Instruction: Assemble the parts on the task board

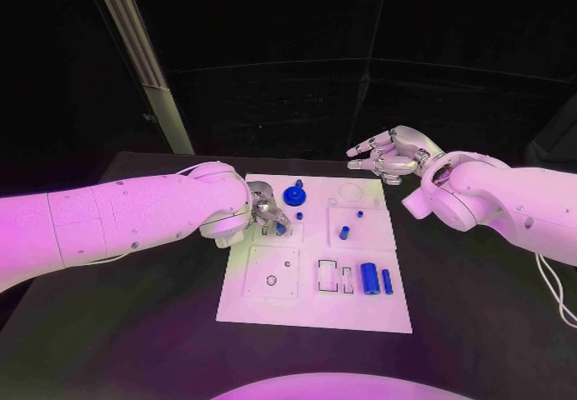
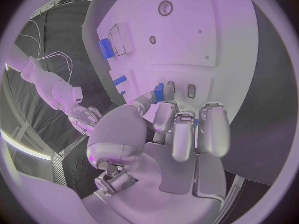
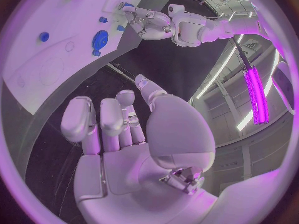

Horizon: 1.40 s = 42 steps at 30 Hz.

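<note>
Several blue parts already sit on the task board (image 1: 315, 312), the white plate in the middle of the black table (image 1: 481, 317), but the job looks well short of finished. Taking the board as a clock face in the head view, a blue gear (image 1: 294, 197) sits at about 11 o'clock, two small pegs (image 1: 359, 214) and (image 1: 344, 232) sit just past centre toward 1 o'clock, and a thick blue cylinder (image 1: 370, 278) lies beside a thin blue pin (image 1: 387, 282) near 4 o'clock. I cannot tell which of these are seated in their final places and which merely lie loose. A rectangular slot (image 1: 327, 276) just left of the cylinder and a plate with a small hole (image 1: 272, 280) at about 8 o'clock appear unfilled.

The left robot hand (image 1: 267, 218) is over the board's edge at about 10 o'clock, fingers curled in on a small blue part (image 2: 159, 91) that is pinched at the fingertips above the board surface, so my judgement is that an insertion there is the step in hand. The right robot hand (image 1: 387, 155) hangs off the board beyond 1 o'clock, fingers loosely apart and holding nothing. Most of the fitting seems left to do.
</note>
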Available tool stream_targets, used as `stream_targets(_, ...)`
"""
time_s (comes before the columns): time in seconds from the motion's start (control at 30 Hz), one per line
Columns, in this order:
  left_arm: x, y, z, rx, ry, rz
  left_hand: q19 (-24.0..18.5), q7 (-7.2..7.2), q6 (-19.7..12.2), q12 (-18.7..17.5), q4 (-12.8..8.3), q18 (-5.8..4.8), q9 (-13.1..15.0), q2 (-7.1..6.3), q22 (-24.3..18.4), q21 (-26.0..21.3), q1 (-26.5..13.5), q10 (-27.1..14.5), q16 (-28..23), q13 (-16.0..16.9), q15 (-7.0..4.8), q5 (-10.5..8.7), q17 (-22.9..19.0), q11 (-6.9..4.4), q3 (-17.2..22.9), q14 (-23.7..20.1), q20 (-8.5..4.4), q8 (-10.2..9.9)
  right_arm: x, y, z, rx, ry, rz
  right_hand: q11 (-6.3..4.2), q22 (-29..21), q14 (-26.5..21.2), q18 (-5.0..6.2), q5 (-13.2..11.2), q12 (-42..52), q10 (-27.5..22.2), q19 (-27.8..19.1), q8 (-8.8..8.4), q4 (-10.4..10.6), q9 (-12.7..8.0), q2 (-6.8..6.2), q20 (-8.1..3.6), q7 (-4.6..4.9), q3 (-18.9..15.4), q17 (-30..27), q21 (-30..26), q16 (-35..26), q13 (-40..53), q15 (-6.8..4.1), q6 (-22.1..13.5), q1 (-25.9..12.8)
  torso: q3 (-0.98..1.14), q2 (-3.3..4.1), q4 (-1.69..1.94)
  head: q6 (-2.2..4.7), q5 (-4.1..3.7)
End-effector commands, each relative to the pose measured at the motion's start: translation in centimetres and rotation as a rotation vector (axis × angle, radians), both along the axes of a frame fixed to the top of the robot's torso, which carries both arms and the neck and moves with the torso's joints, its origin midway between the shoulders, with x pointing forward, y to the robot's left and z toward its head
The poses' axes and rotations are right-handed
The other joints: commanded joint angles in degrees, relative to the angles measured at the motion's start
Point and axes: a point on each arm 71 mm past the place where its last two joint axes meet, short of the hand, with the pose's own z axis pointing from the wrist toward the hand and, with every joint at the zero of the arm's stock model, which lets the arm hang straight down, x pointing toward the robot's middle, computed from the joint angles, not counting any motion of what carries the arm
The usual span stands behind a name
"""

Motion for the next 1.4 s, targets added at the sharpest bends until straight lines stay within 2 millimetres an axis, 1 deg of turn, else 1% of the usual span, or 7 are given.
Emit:
stream_targets(0.03, 0.2, -0.2, 0.3, 0.011, -0.086, -0.011, 0.5, 0.04, 0.5, 0.1, -12.1, -1.13, -0.1, 0.11, 1.3, 0.3, -0.2, 0.4, 0.1, 3.8, 0.21, -0.31, 12.7, -0.14, 12.7, 5.5, 0.07, 0.4, 0.0, 0.1, 0.1, 0.0, 0.001, 0.012, -0.01, -0.1, 0.5, 0.75, 0.2, -0.3, 0.0, 0.0, -0.09, -0.3, 0.1, -0.03, -0.18, 0.0, 0.0, -0.1, -0.3, -0.4, -0.1, -0.01, -0.1, -0.3, -0.02, -0.01, -0.06, 0.07, 0.01)
stream_targets(0.13, 0.2, -0.3, 0.2, 0.028, -0.108, -0.021, 0.5, 0.02, 0.5, 0.1, -12.2, -1.14, -0.1, -0.01, 1.4, 0.3, -0.3, 0.4, 0.2, 3.9, 0.2, -0.5, 12.8, -0.16, 13.0, 5.5, 0.06, 0.4, 0.0, 0.1, 0.1, 0.0, 0.002, 0.012, -0.01, -0.1, 0.5, 0.75, 0.2, -0.3, 0.0, 0.0, -0.09, -0.3, 0.1, -0.03, -0.18, 0.0, 0.0, -0.1, -0.3, -0.4, -0.1, -0.01, -0.1, -0.3, -0.04, 0.0, -0.1, 0.03, 0.03)
stream_targets(0.4, 0.2, -0.2, -0.2, 0.066, -0.14, -0.037, 0.6, 0.0, 0.6, 0.1, -12.1, -1.16, -0.2, -0.2, 1.4, 0.3, -0.4, 0.5, 0.2, 3.9, 0.18, -0.88, 12.8, -0.18, 13.6, 5.5, 0.04, 0.5, 0.0, 0.1, 0.1, 0.0, 0.002, 0.013, -0.01, -0.1, 0.5, 0.75, 0.2, -0.3, 0.0, 0.0, -0.09, -0.3, 0.1, -0.03, -0.18, 0.0, 0.0, -0.1, -0.3, -0.4, -0.1, -0.01, -0.1, -0.3, -0.07, 0.08, -0.05, 0.02, 0.07)
stream_targets(0.97, -0.1, -0.1, -0.7, 0.099, -0.11, -0.056, 0.6, -0.01, 0.7, 0.1, -12.1, -1.18, -0.3, -0.23, 1.5, 0.4, -0.4, 0.5, 0.2, 3.9, 0.18, -1.03, 12.8, -0.19, 13.8, 5.5, 0.03, 0.6, 0.1, 0.2, 0.0, -0.001, 0.004, 0.015, 0.0, -0.1, 0.5, 0.75, 0.3, -0.3, 0.0, 0.0, -0.08, -0.3, 0.1, -0.03, -0.18, 0.0, 0.0, 0.0, -0.3, -0.5, -0.1, -0.01, -0.1, -0.5, -0.02, 0.04, -0.08, -0.24, 0.06)
stream_targets(1.4, -0.4, -0.2, -0.9, 0.108, -0.09, -0.072, 0.6, -0.04, 0.7, 0.0, -12.1, -1.18, -0.3, -0.28, 1.5, 0.4, -0.4, 0.5, 0.2, 3.8, 0.18, -1.03, 12.8, -0.19, 13.9, 5.5, 0.03, 0.7, 0.1, 0.2, 0.0, -0.001, 0.006, 0.02, 0.0, -0.1, 0.5, 0.74, 0.3, -0.3, 0.1, 0.1, -0.07, -0.3, 0.1, -0.01, -0.18, 0.0, 0.0, 0.0, -0.3, -0.5, -0.1, -0.01, -0.1, -0.6, 0.0, 0.02, -0.1, -0.14, 0.12)
